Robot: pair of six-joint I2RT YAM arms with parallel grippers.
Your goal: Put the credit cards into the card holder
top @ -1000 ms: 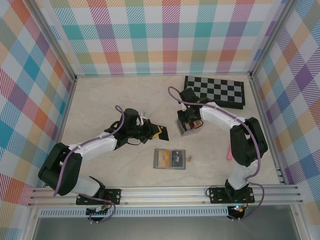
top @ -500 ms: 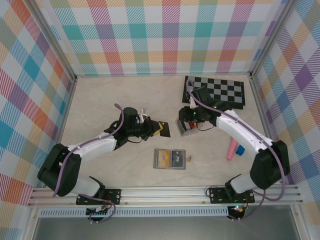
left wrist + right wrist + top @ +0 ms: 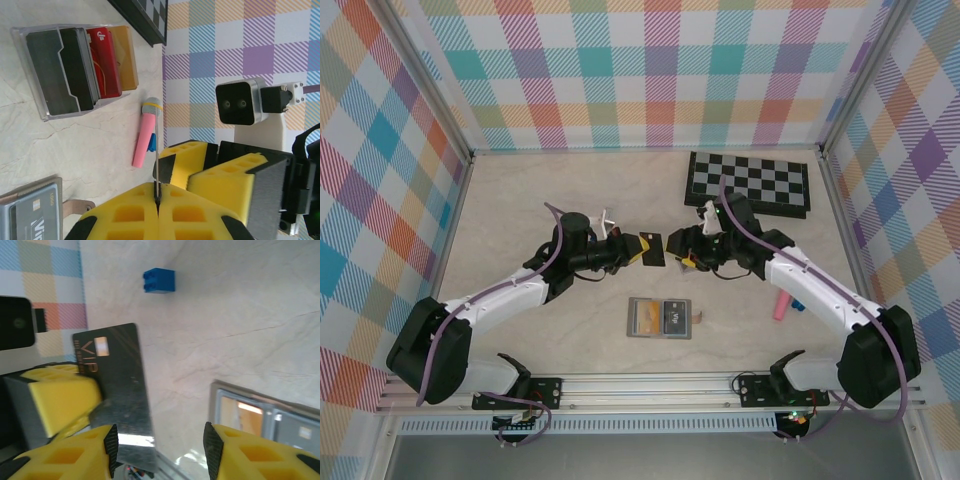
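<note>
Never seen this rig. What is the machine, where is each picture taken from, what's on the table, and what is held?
Two robot arms, left and right, are bolted at the table's near edge. One picture looks down from overhead; the other two come from wrist cameras. The left end effector is shut on a black VIP card, close to the open right end effector. On the table lie an open grey card holder, a chessboard, a pink toy microphone, a blue block and a clear rack of cards.

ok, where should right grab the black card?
Best take the black card by the free end jutting past the left gripper, with the right gripper coming head-on from the opposite side, open jaws astride its flat faces. It is thin, pinched at one end.
</note>
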